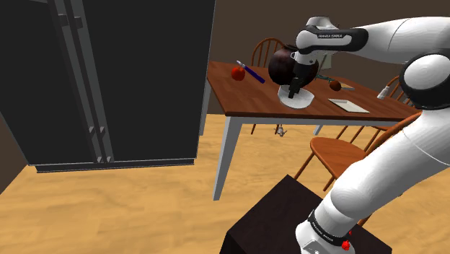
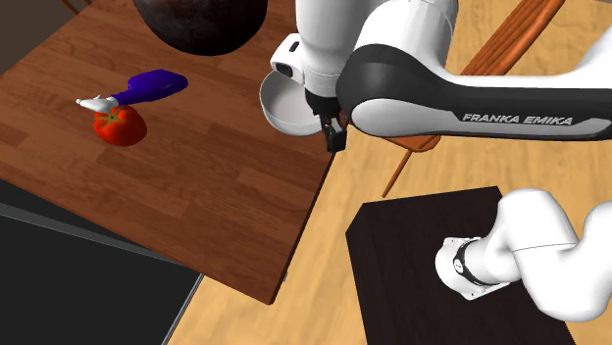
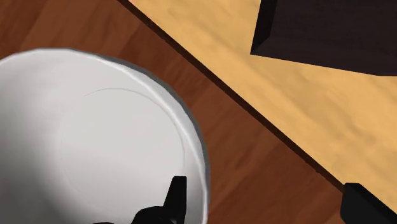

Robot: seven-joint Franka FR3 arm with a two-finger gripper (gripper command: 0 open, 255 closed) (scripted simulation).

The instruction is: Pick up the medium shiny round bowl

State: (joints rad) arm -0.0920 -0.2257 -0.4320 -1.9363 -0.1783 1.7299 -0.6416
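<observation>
Gripper (image 3: pixel 267 202) open astride rim of plain white round bowl (image 3: pixel 83 146).

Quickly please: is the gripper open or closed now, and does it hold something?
Black two-finger gripper: open, holding nothing. One finger is inside the white round bowl, the other is outside its rim.

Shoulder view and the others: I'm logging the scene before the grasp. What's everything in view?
bowl: one, white, near the table's edge
round vessel: one, near-black, beside the bowl
tomato: one, red, on the table
tool: one, blue handle, by the tomato
sheet: one, grey, on the table
table: one, brown wood
chairs: several, orange-brown, around the table
cabinet: one, dark grey, shoulder view's left
stand: one, dark, on the floor
arm: one, white, dark joints
fingers: two, black, apart, astride the bowl's rim
</observation>
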